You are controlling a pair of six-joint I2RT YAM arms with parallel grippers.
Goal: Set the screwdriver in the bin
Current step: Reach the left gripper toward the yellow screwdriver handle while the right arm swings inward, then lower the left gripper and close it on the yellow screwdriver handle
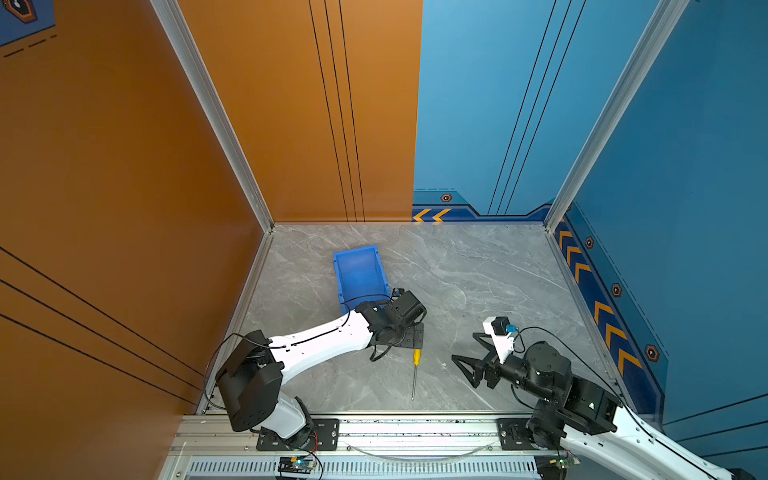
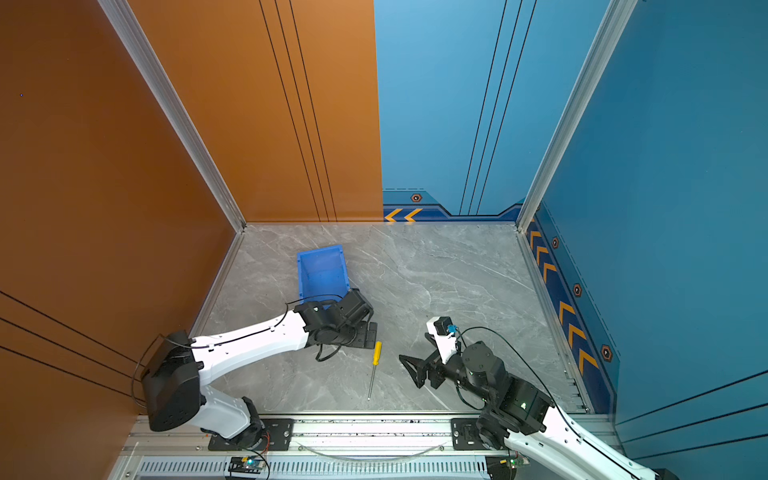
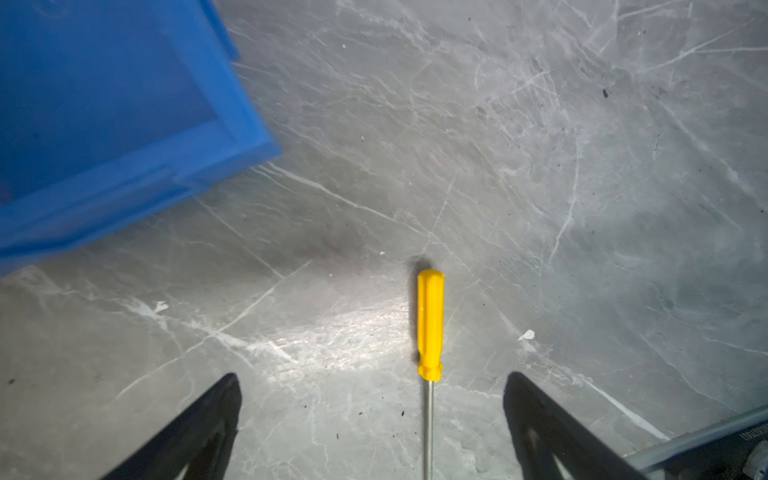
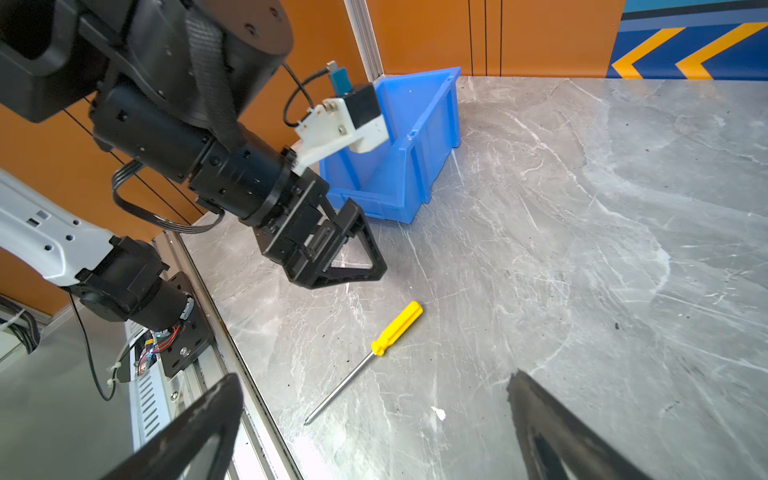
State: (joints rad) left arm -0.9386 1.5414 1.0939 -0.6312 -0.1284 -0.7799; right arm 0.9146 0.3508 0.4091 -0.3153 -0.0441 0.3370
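The left fingers [image 3: 208, 424] stand spread wide and empty above the screwdriver [image 3: 430, 324], which lies flat on the counter [image 1: 478, 270] near the bin [image 1: 336, 276] but outside it. The right fingers [image 4: 540, 419] are open too, off to the side. By my reckoning nothing is done yet: the grasp, carry and drop all remain.
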